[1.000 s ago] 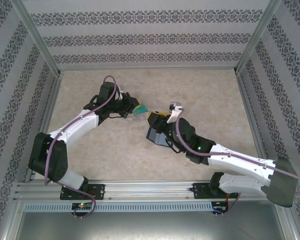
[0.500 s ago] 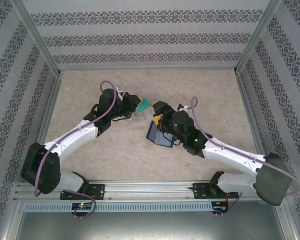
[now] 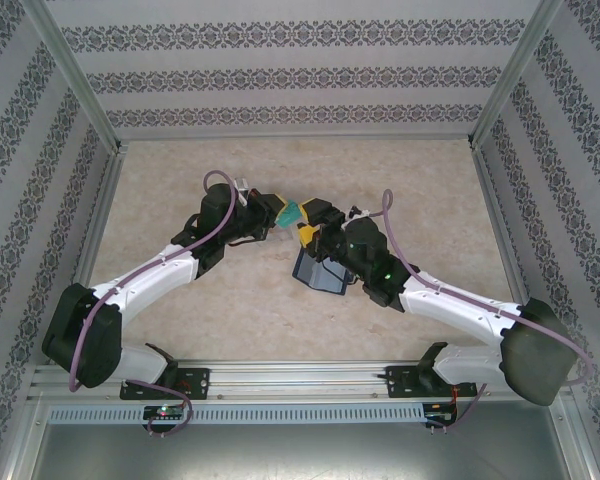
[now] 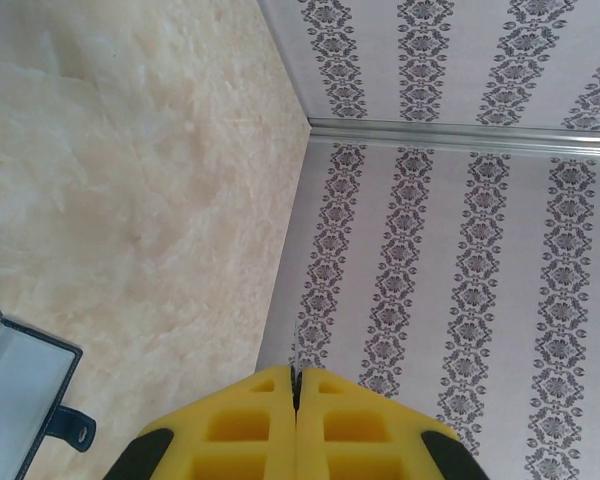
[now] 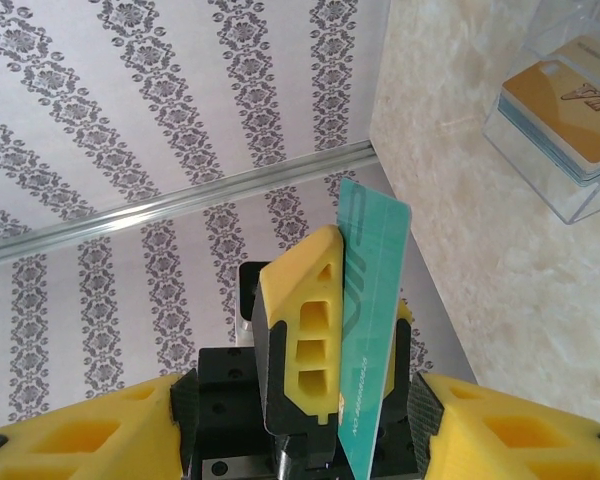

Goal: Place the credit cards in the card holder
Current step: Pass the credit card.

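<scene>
A teal credit card [image 3: 291, 213] is held above the table, with my left gripper [image 3: 277, 212] shut on it. In the left wrist view the card's thin edge [image 4: 295, 345] sticks out from the closed yellow left gripper [image 4: 296, 372]. My right gripper [image 3: 310, 228] faces it from the right and stands open. In the right wrist view the teal credit card [image 5: 372, 300] stands upright between my right gripper's [image 5: 300, 405] spread fingers, apart from both. The card holder [image 3: 318, 275] lies open on the table below, navy with a blue-grey inside [image 4: 15, 395].
A clear plastic box [image 5: 565, 115] with an orange-topped stack of cards sits on the table beyond the left gripper. Patterned walls enclose the table on three sides, with metal posts at the corners.
My right arm has turned and come up over the card holder to the teal card, its jaws now spread. My left gripper still holds the card.
</scene>
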Tool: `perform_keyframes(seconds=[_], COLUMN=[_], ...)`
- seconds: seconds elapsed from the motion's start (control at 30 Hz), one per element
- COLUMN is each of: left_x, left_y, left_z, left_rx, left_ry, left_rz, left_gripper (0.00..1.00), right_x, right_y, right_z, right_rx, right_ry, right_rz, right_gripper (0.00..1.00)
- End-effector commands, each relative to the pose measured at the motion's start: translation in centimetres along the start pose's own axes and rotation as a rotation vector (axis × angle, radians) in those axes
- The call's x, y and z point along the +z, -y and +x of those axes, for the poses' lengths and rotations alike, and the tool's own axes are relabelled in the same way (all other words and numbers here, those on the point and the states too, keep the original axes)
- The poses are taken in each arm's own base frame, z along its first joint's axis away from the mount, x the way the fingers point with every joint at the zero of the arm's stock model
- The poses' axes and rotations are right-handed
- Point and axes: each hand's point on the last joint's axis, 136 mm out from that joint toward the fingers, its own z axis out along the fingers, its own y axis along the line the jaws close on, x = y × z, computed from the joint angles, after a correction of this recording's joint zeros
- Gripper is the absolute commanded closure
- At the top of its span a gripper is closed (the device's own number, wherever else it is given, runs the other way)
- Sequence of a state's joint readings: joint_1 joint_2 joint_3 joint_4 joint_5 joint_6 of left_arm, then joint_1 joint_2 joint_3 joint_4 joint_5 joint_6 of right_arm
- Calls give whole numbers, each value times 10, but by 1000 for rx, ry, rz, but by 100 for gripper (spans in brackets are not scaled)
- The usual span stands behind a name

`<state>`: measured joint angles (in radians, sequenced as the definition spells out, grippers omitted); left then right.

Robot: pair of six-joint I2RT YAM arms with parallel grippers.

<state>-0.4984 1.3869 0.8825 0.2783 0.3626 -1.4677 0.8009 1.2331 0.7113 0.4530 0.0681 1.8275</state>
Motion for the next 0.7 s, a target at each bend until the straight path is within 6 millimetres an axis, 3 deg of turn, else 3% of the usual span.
perform_keyframes(seconds=[0.0, 0.17, 0.27, 0.37, 0.43, 0.57, 0.67], left_x=[1, 4, 7, 8, 9, 11, 12], left_y=[9, 10, 12, 11, 7, 5, 2], left_z=[2, 4, 10, 13, 13, 14, 14], left_rx=[-19, -2, -6, -4, -11, -37, -44], left_ry=[10, -2, -22, -39, -41, -45, -43], left_rz=[38, 19, 25, 12, 2, 10, 2], left_gripper=[100, 100, 100, 100, 100, 100, 97], right_x=[-3, 1, 10, 14, 15, 13, 10], right_y=[0, 13, 5, -3, -2, 2, 5], right_z=[0, -6, 0, 3, 2, -4, -8], right_rx=[20, 44, 38, 15, 14, 20, -2], right_ry=[0, 19, -11, -23, -23, -4, 6], right_rz=[4, 30, 1, -28, -26, -37, -25], right_gripper=[39, 43, 53, 72, 76, 95, 100])
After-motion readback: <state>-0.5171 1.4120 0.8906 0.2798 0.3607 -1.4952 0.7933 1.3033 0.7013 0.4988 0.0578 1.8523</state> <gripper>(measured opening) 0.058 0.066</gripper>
